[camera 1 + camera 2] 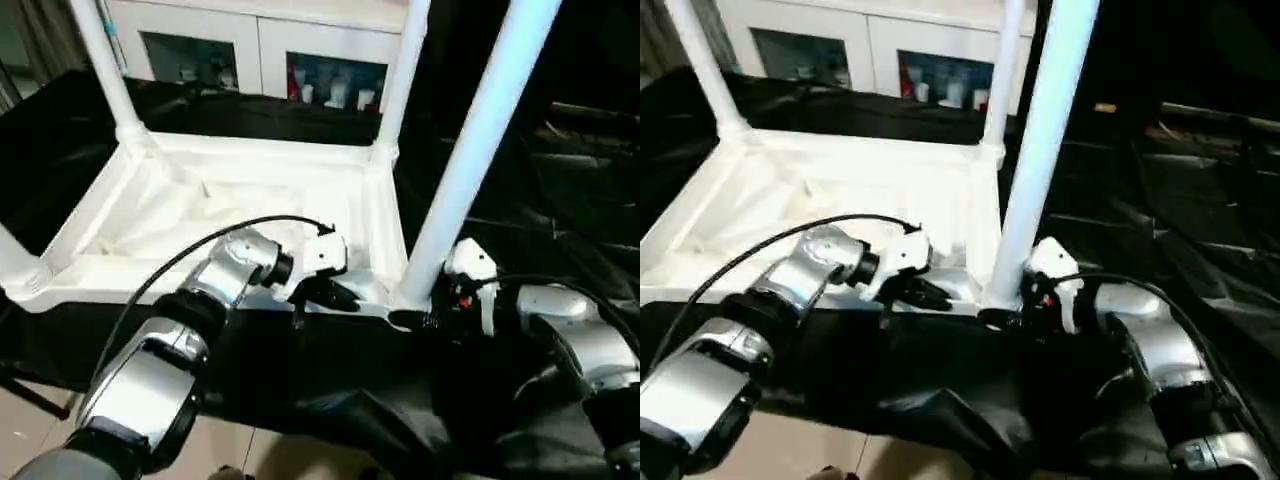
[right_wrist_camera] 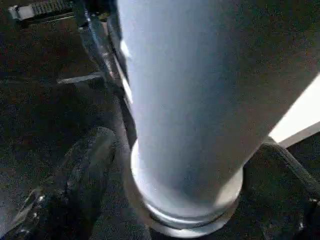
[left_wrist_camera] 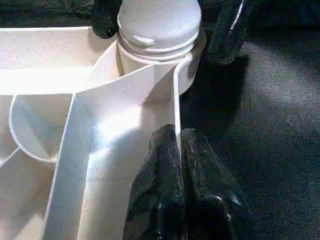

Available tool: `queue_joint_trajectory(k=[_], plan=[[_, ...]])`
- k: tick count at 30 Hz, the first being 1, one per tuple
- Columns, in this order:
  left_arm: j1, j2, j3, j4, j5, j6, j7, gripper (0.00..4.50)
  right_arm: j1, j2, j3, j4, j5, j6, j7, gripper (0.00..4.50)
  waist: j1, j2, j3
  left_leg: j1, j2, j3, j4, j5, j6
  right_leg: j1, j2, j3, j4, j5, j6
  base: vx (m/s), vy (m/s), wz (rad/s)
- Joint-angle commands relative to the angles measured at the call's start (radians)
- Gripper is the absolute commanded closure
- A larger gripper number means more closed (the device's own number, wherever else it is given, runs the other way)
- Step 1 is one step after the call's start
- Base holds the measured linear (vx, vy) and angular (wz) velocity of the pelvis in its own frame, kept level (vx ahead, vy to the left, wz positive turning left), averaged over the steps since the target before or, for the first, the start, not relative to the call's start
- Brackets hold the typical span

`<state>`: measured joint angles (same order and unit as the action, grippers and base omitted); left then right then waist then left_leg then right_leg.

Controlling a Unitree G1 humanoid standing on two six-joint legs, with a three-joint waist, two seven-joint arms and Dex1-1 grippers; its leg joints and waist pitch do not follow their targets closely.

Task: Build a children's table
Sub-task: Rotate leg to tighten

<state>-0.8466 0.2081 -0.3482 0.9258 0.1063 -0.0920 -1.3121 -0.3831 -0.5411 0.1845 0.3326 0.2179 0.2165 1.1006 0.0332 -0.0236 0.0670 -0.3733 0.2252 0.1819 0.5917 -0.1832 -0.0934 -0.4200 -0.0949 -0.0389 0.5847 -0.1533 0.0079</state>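
The children's table lies upside down, its white top [image 1: 250, 150] showing the ribbed underside. White legs stand in its corner sockets: far left [image 1: 105, 70], far right [image 1: 400, 80] and near right [image 1: 470, 150]; a stub of the near left one [image 1: 15, 265] shows at the edge. My left gripper [image 1: 335, 297] is shut on the top's thin near rim [image 3: 176, 100], just beside the near right socket. My right gripper [image 1: 420, 320] stands open at the base of the near right leg [image 2: 185, 100], one finger [image 2: 75, 190] on each side of it with gaps between.
The top rests on a black-draped work table [image 1: 540, 200] whose cloth hangs over the near edge. A white cabinet with glass doors [image 1: 260, 50] stands behind it. Light floor [image 1: 30, 430] shows at the lower left.
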Motion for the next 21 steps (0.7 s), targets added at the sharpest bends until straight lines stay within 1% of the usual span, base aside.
queue_joint_trajectory(k=[1, 2, 3, 4, 5, 6, 9, 10, 11, 12, 13, 16, 19, 20, 21], plan=[[0.000, -0.025, -0.005, -0.066, -0.021, -0.005, -0.033, 4.50, -0.019, 0.006, 0.023, 0.002, -0.018, -0.001, 0.022, 0.63, -0.001, -0.015, -0.068, 0.007, 0.000, 0.013, -0.066, -0.179, 0.108, 0.058, -0.026, 0.020, -0.051, -0.170, -0.270, 0.000, 0.000, 0.00], [0.008, -0.019, -0.006, -0.085, -0.024, 0.006, -0.036, 4.50, -0.023, 0.007, 0.021, 0.007, -0.016, 0.000, 0.021, 0.63, -0.001, -0.013, -0.070, 0.006, 0.000, 0.013, -0.065, -0.169, 0.112, 0.060, -0.026, 0.020, -0.049, -0.155, -0.274, 0.000, 0.000, 0.00], [0.014, -0.016, -0.007, -0.098, -0.025, 0.013, -0.038, 4.50, -0.025, 0.006, 0.020, 0.011, -0.014, -0.001, 0.021, 0.78, -0.001, -0.012, -0.071, 0.006, 0.000, 0.013, -0.064, -0.155, 0.116, 0.061, -0.026, 0.020, -0.046, -0.130, -0.280, 0.000, 0.000, 0.00], [0.018, -0.013, -0.006, -0.105, -0.027, 0.017, -0.041, 4.50, -0.027, 0.009, 0.017, 0.013, -0.008, 0.003, 0.020, 0.78, -0.002, -0.012, -0.072, 0.006, 0.000, 0.014, -0.063, -0.142, 0.120, 0.061, -0.024, 0.020, -0.043, -0.107, -0.286, 0.000, 0.000, 0.00], [0.020, -0.011, -0.006, -0.108, -0.028, 0.019, -0.042, 4.50, -0.029, 0.010, 0.015, 0.014, -0.004, 0.006, 0.020, 0.91, -0.002, -0.012, -0.072, 0.006, 0.000, 0.014, -0.063, -0.141, 0.121, 0.061, -0.023, 0.020, -0.043, -0.103, -0.288, 0.000, 0.000, 0.00], [0.020, -0.011, -0.005, -0.105, -0.028, 0.018, -0.041, 4.50, -0.029, 0.014, 0.009, 0.014, 0.002, 0.012, 0.016, 1.06, -0.003, -0.013, -0.073, 0.008, -0.001, 0.015, -0.062, -0.143, 0.124, 0.060, -0.023, 0.020, -0.044, -0.104, -0.293, 0.000, 0.000, 0.00], [0.017, -0.013, -0.003, -0.087, -0.026, 0.011, -0.031, 4.50, -0.024, 0.022, 0.001, 0.011, 0.010, 0.018, 0.008, 1.19, -0.002, -0.013, -0.076, 0.009, -0.001, 0.015, -0.062, -0.149, 0.121, 0.061, -0.023, 0.019, -0.044, -0.113, -0.293, 0.000, 0.000, 0.00], [0.017, -0.014, -0.002, -0.080, -0.024, 0.008, -0.026, 4.50, -0.020, 0.024, -0.001, 0.010, 0.011, 0.018, 0.003, 1.37, -0.002, -0.014, -0.076, 0.010, 0.000, 0.015, -0.062, -0.147, 0.121, 0.061, -0.023, 0.020, -0.044, -0.112, -0.294, 0.000, 0.000, 0.00], [0.016, -0.016, -0.002, -0.074, -0.023, 0.006, -0.022, 4.50, -0.014, 0.026, -0.003, 0.008, 0.011, 0.019, -0.001, 1.37, -0.002, -0.014, -0.075, 0.009, -0.001, 0.016, -0.061, -0.149, 0.120, 0.061, -0.023, 0.020, -0.044, -0.115, -0.294, 0.000, 0.000, 0.00], [0.016, -0.016, -0.001, -0.073, -0.023, 0.006, -0.021, 4.50, -0.014, 0.026, -0.003, 0.008, 0.011, 0.019, -0.001, 1.49, -0.001, -0.020, -0.075, 0.008, -0.001, 0.015, -0.062, -0.152, 0.119, 0.061, -0.024, 0.019, -0.045, -0.133, -0.288, 0.000, 0.000, 0.00], [0.019, -0.017, 0.002, -0.078, -0.024, 0.014, -0.014, 4.50, -0.004, 0.037, -0.007, 0.007, 0.016, 0.023, -0.007, 1.63, -0.001, -0.018, -0.075, 0.009, -0.001, 0.015, -0.062, -0.153, 0.118, 0.060, -0.024, 0.019, -0.046, -0.143, -0.283, 0.000, 0.000, 0.00], [0.032, -0.014, 0.005, -0.103, -0.027, 0.032, -0.012, 4.50, 0.007, 0.051, -0.007, 0.008, 0.014, 0.024, -0.015, 1.74, 0.000, -0.018, -0.077, 0.009, 0.000, 0.015, -0.061, -0.144, 0.118, 0.061, -0.025, 0.020, -0.044, -0.136, -0.283, 0.000, 0.000, 0.00], [0.042, -0.006, 0.002, -0.113, -0.025, 0.038, -0.017, 4.50, 0.016, 0.064, -0.009, 0.005, 0.011, 0.026, -0.038, 1.80, -0.001, -0.020, -0.075, 0.007, -0.001, 0.015, -0.063, -0.149, 0.114, 0.060, -0.024, 0.019, -0.046, -0.153, -0.276, 0.000, 0.000, 0.00], [0.043, -0.008, 0.006, -0.101, -0.021, 0.043, 0.003, 4.50, 0.026, 0.091, -0.022, 0.010, -0.002, 0.023, -0.107, 1.80, -0.003, -0.034, -0.075, 0.007, -0.001, 0.016, -0.063, -0.155, 0.115, 0.060, -0.024, 0.018, -0.049, -0.169, -0.270, 0.000, 0.000, 0.00], [0.041, -0.010, 0.010, -0.092, -0.019, 0.045, 0.017, 4.50, 0.029, 0.106, -0.030, 0.016, -0.010, 0.019, -0.148, 1.81, -0.003, -0.023, -0.073, 0.009, -0.001, 0.014, -0.066, -0.171, 0.097, 0.055, -0.027, 0.020, -0.052, -0.210, -0.256, 0.000, 0.000, 0.00]])
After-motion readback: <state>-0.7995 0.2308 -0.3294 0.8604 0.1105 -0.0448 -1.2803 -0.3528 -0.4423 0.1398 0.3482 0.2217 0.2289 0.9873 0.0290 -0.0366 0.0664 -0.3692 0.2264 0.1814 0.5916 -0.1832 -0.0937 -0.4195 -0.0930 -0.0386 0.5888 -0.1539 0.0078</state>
